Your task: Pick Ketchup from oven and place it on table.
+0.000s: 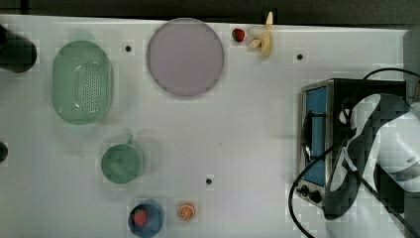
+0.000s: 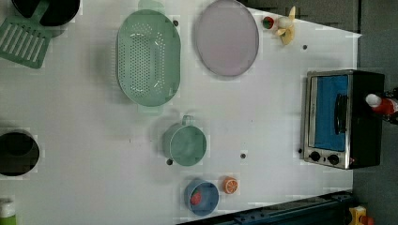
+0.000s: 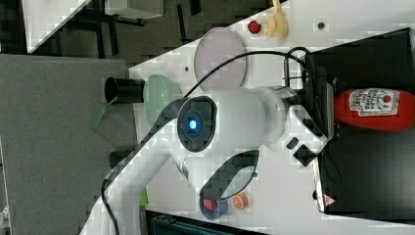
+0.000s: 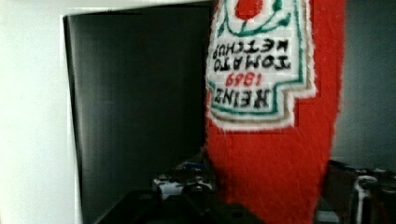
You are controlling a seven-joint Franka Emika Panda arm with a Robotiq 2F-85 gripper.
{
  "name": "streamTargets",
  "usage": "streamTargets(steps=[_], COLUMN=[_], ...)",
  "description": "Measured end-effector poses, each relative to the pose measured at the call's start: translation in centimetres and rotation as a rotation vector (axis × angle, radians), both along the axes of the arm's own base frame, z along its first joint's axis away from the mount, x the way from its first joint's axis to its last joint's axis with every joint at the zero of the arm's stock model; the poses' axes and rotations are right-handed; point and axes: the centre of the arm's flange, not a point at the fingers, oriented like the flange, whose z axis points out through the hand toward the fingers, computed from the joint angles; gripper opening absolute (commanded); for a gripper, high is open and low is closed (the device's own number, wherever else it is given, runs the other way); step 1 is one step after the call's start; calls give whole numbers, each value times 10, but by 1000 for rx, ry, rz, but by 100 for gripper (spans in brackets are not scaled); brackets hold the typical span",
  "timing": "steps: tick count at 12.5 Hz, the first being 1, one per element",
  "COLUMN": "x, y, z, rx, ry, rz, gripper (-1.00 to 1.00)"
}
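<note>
The ketchup (image 3: 374,108), a red bottle with a white label, rests on the black top of the oven (image 3: 372,171). One end is tucked inside my gripper (image 3: 335,105), which is shut on it from the right view's left. In the wrist view the ketchup (image 4: 275,154) hangs very close, label upside down, with the oven's dark top (image 4: 140,93) behind it. The left view has the ketchup (image 2: 384,106) at the far edge of the oven (image 2: 328,112). In the top view my arm (image 1: 386,144) covers the top of the oven (image 1: 317,129). The white table (image 1: 247,124) spreads beside it.
On the table are a green colander (image 1: 81,82), a grey plate (image 1: 185,57), a green cup (image 1: 122,162), a blue bowl holding a strawberry (image 1: 145,218), an orange half (image 1: 186,211), and a banana (image 1: 265,39) next to a strawberry (image 1: 238,34). A black cable (image 1: 297,198) hangs by the oven.
</note>
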Motion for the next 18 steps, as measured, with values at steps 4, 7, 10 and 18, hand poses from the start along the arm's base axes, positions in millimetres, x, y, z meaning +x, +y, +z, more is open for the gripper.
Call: streamTargets(steps=[4,7,10,18], x=[-3,12,15,53], y=[22,54,138,390], z=[58,145,212,186], rx=[46,19,93,155], ry=[69,0,-13,82], rz=[64,146,296,748], gripper=[27,27,27,27])
